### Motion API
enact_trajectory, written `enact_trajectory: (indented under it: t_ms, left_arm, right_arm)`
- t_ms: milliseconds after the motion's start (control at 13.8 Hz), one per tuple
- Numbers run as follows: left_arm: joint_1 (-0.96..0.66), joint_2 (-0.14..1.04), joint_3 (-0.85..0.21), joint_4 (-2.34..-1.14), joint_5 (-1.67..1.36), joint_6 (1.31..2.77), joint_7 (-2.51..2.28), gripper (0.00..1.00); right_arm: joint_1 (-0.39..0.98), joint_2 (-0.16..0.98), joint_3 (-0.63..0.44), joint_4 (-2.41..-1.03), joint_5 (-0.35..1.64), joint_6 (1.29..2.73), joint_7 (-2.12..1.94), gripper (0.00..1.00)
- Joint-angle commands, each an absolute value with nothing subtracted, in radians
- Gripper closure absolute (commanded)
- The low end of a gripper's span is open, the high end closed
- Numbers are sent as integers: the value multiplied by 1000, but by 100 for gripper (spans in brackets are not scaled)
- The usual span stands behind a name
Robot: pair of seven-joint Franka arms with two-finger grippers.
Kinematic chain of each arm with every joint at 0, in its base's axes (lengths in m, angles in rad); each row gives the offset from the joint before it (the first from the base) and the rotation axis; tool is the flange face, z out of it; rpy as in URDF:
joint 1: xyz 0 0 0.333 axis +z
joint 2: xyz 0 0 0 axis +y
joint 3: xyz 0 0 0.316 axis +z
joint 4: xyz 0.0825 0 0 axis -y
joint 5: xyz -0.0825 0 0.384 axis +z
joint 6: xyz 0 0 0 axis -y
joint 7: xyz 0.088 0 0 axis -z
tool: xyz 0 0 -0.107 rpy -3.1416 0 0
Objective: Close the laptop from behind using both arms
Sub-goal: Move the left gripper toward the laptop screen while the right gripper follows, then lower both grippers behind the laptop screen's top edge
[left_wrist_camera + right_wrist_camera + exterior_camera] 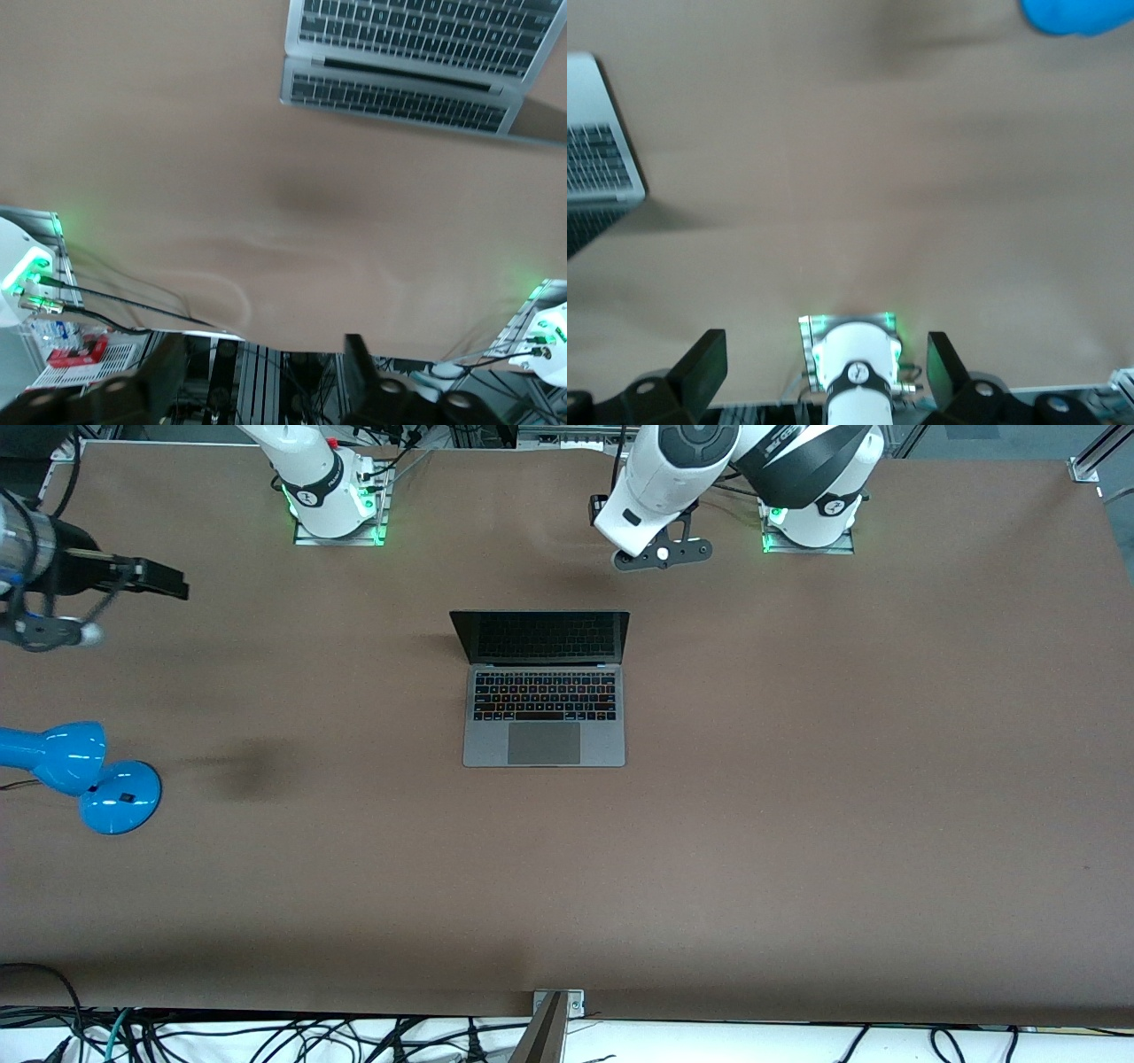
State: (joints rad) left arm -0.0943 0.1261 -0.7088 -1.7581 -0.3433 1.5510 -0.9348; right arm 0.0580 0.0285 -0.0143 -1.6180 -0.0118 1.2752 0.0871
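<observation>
The laptop point(544, 691) stands open in the middle of the table, with its screen upright and facing the front camera. It also shows in the left wrist view point(416, 53) and at the edge of the right wrist view point(598, 150). My left gripper point(661, 551) hangs over the bare table between the laptop's lid and the left arm's base. Its fingers point(354, 367) are spread and empty. My right gripper point(168, 584) is up over the right arm's end of the table, away from the laptop. Its fingers point(709, 354) are spread and empty.
A blue desk lamp point(89, 775) stands at the right arm's end of the table, nearer the front camera than my right gripper; it also shows in the right wrist view point(1076, 13). The arm bases point(332, 509) point(811, 522) stand along the table's edge.
</observation>
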Motion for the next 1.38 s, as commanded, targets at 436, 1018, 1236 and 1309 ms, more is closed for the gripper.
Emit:
enact_trajectory:
  t_ms: [436, 1018, 1236, 1309]
  left_arm:
    - [-118, 160, -716, -1838, -413, 1592, -960, 100]
    - [-130, 259, -716, -1867, -316, 1716, -953, 100]
    - [-126, 313, -713, -1853, -241, 1749, -957, 100]
    - [-124, 324, -712, -1853, -218, 1770, -959, 100]
  right_arm:
    - [225, -17, 64, -1909, 136, 1383, 216, 0]
    - [225, 7, 440, -2094, 233, 1721, 650, 100]
    - [232, 63, 492, -2091, 232, 1773, 643, 100]
    - [233, 78, 498, -2089, 226, 1788, 643, 100]
